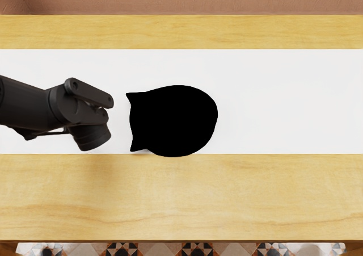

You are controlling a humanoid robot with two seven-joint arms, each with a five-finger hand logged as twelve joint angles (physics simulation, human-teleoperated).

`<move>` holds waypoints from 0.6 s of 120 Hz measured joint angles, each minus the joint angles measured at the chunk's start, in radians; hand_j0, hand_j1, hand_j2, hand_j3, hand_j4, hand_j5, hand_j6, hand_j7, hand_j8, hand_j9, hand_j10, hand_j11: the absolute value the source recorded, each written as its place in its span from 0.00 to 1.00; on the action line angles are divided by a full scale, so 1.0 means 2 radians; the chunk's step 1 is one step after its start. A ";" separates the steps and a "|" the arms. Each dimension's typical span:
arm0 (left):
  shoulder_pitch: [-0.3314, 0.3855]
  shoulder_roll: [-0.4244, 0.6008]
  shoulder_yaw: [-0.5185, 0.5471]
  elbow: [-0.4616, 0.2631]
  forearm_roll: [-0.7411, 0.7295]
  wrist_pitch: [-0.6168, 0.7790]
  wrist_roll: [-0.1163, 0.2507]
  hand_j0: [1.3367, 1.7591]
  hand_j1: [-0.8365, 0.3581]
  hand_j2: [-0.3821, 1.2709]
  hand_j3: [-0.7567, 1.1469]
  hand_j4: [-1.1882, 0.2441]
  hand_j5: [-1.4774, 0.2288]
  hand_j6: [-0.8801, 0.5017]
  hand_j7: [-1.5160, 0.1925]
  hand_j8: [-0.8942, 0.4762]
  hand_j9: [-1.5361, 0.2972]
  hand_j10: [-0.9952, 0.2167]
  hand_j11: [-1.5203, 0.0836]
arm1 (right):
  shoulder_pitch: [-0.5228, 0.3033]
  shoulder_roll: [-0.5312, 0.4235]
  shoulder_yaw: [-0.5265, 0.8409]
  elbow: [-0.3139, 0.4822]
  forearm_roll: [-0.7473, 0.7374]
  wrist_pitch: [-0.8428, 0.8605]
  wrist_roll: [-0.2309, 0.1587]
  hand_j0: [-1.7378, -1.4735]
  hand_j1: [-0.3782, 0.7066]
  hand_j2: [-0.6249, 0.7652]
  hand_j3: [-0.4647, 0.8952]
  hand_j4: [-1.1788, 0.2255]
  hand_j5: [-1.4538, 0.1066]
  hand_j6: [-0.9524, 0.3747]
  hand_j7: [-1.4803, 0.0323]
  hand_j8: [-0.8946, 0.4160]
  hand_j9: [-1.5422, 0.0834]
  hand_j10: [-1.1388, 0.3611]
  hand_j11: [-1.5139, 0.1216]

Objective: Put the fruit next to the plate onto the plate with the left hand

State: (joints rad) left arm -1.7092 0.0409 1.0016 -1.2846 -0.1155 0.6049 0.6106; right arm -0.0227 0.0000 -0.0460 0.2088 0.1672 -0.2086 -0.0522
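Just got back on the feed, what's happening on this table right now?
The left hand, its dark arm coming in from the picture's left, is over the white runner on the wooden table. It sits just beside the eared edge of the black cat-head-shaped plate, with a gap between them. The plate holds nothing. No fruit shows anywhere; whether one lies hidden under the hand cannot be told. The right arm is out of view.

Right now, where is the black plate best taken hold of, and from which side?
Grip the black plate probably at its left rim, between the two pointed corners, coming from the left: it lies flat, and the left hand is beside that edge.
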 joint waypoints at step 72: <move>-0.165 0.028 -0.016 -0.075 -0.057 -0.011 0.001 0.73 0.34 0.46 0.40 0.26 0.15 0.33 0.19 0.46 0.22 0.53 0.22 | 0.001 0.000 0.000 0.000 0.000 0.000 -0.001 0.30 0.07 0.44 0.34 0.81 0.90 0.69 0.95 0.65 0.92 0.73 0.90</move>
State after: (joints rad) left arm -2.0400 0.0977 0.9694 -1.4348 -0.2302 0.5834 0.6117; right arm -0.0215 0.0000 -0.0460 0.2086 0.1672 -0.2086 -0.0537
